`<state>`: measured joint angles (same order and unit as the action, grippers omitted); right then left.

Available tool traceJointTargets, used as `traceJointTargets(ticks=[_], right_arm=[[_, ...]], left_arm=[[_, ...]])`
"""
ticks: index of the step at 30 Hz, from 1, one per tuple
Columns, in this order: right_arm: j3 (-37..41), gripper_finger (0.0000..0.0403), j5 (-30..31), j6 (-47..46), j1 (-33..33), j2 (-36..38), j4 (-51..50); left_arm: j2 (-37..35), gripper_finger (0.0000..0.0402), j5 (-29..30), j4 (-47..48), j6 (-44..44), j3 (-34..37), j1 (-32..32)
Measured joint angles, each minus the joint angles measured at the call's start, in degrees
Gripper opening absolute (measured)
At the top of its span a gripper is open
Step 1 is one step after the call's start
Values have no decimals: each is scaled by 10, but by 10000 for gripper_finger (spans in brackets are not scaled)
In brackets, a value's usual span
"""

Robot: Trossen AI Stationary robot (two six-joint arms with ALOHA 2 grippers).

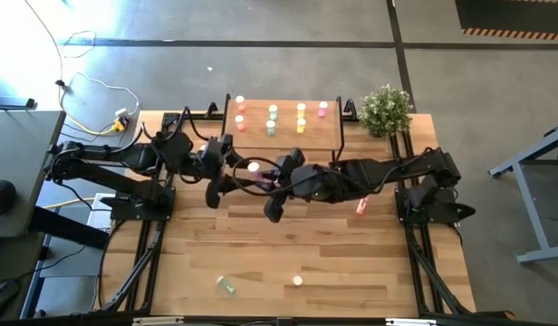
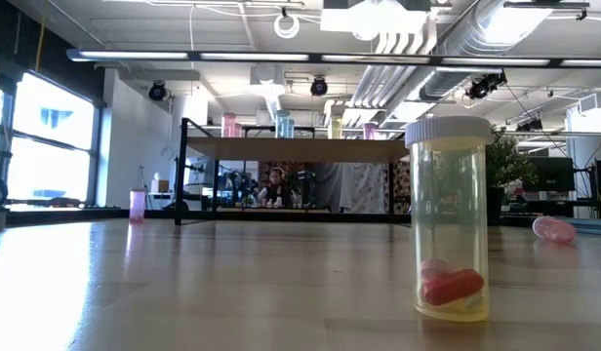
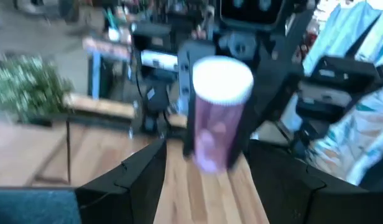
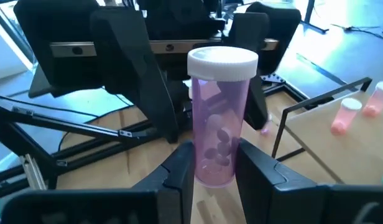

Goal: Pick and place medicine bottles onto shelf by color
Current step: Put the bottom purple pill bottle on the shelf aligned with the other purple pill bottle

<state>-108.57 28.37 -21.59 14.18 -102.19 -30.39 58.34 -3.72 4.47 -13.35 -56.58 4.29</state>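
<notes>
While the two arms meet over the middle of the table (image 1: 297, 244), the right gripper (image 4: 211, 163) has its jaws closed on the lower body of an upright purple bottle (image 4: 221, 118) with a white cap, small pills showing inside it. From above, that bottle (image 1: 254, 168) sits just past the table's centre toward 12 o'clock, between the two arms. The left gripper (image 3: 204, 177) faces it from the 9 o'clock side with jaws spread wide, one on either side of the bottle (image 3: 217, 112), and whether they touch it cannot be told.

At 12 o'clock stands the shelf (image 1: 283, 118), carrying upright bottles in four columns: pink-red (image 1: 240, 113), green (image 1: 272, 119), yellow (image 1: 301, 118) and one pink (image 1: 322, 109). A potted plant (image 1: 385, 110) stands at its 3 o'clock end.

Loose on the table are a pink bottle (image 1: 360, 206) at 3 o'clock from the centre, a green bottle lying on its side (image 1: 227, 285) at 7 o'clock and a yellow bottle (image 1: 298, 281) upright at 6 o'clock. The low view shows the yellow bottle (image 2: 450, 219) close up, with a red capsule at its bottom.

No label or writing can be read on any bottle.
</notes>
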Motion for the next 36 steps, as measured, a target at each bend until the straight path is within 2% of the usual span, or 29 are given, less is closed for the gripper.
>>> traceJointTargets(ticks=[5, 11, 36], right_arm=[[-5, 79, -25, 22, -19, 0, -10], [-5, 79, -24, 26, -34, 0, -34], [-4, 81, -21, 5, -52, 4, 19]], left_arm=[[24, 216, 1, -46, 5, 0, 17], [44, 212, -1, -65, 5, 0, 37], [46, 120, -1, -98, 5, 0, 48]])
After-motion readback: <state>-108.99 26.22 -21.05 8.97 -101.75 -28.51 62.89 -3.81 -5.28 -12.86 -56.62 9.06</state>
